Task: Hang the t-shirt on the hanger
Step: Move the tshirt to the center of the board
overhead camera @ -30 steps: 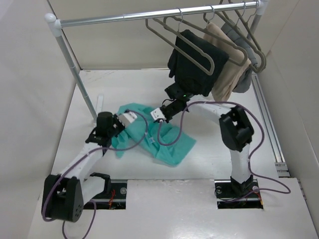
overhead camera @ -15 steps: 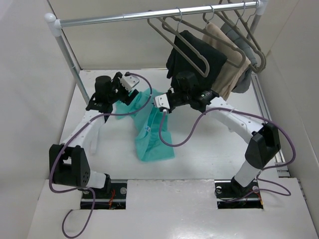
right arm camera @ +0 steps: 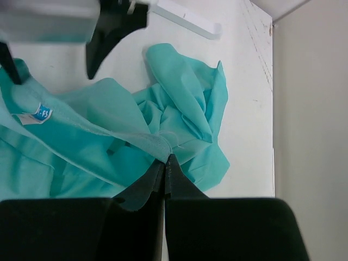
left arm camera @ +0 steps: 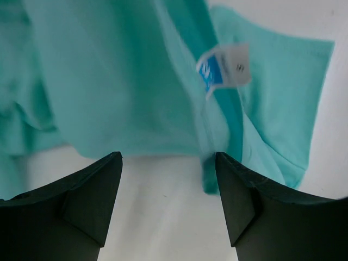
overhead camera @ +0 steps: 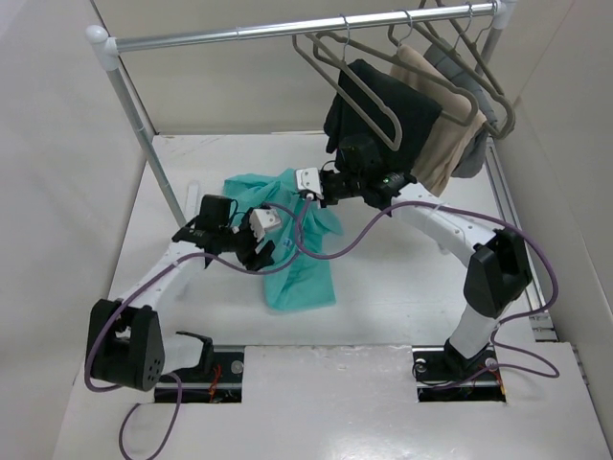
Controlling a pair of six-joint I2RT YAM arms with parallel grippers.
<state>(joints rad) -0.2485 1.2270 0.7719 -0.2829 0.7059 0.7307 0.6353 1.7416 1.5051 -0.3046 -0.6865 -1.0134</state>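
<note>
Now the t-shirt (overhead camera: 305,273) lies crumpled on the white surface (overhead camera: 402,297), its white neck label (left arm camera: 223,68) facing up. At the t-shirt's far edge, the right gripper (right arm camera: 165,161) has its jaws clamped together on a raised fold of the teal cloth. Over the t-shirt's left side, the left gripper (left arm camera: 168,159) hovers with jaws wide apart, holding nothing. Beyond the t-shirt, the empty hanger (overhead camera: 326,70) hangs from the rail (overhead camera: 220,35), beside a black garment (overhead camera: 383,105).

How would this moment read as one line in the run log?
left gripper: open, empty | right gripper: shut on t-shirt | hanger: bare on rail
</note>
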